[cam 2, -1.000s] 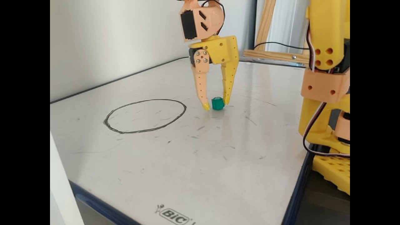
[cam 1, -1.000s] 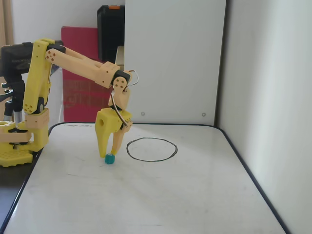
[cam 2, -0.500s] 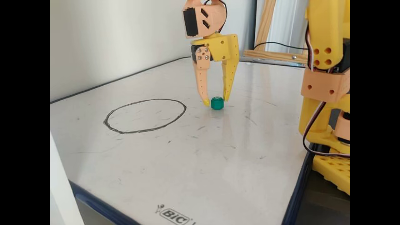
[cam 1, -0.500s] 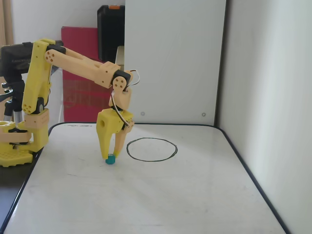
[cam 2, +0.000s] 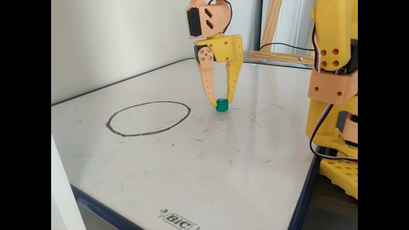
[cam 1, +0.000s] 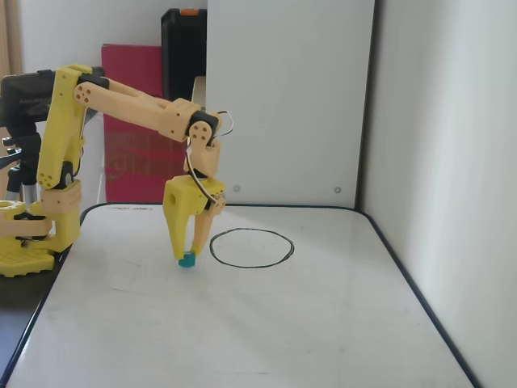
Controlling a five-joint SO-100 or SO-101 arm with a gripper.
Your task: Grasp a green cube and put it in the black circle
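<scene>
A small green cube [cam 2: 221,105] rests on the white board just right of the hand-drawn black circle [cam 2: 110,123]; in the other fixed view the cube [cam 1: 187,260] lies left of the circle [cam 1: 251,264]. My yellow and orange gripper [cam 2: 221,101] points straight down with one fingertip on each side of the cube, and the jaws are closed to the cube's width. The fingertips [cam 2: 212,102] touch the cube's upper sides, above the board. In the other fixed view the gripper [cam 1: 188,252] hides part of the cube. The circle is empty.
The arm's yellow base [cam 2: 332,137] stands at the board's right edge, on the left [cam 1: 32,242] in the other fixed view. White walls [cam 1: 436,162] close in the back and one side. A red box [cam 1: 133,121] and a black case [cam 1: 184,56] stand behind the board.
</scene>
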